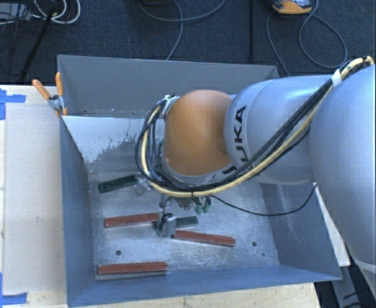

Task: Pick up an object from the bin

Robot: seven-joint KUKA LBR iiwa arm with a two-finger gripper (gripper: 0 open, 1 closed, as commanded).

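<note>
Low in the bin [175, 82], hanging with tool [165, 225] at a brown stick [130, 221] end, likely to straddle it. Cannot tell whether spread or pressed together

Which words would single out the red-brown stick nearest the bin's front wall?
In the grey bin, find the front wall. Just inside it, left of centre, lies a flat red-brown stick. It lies alone; the two other sticks flank the gripper.
</note>
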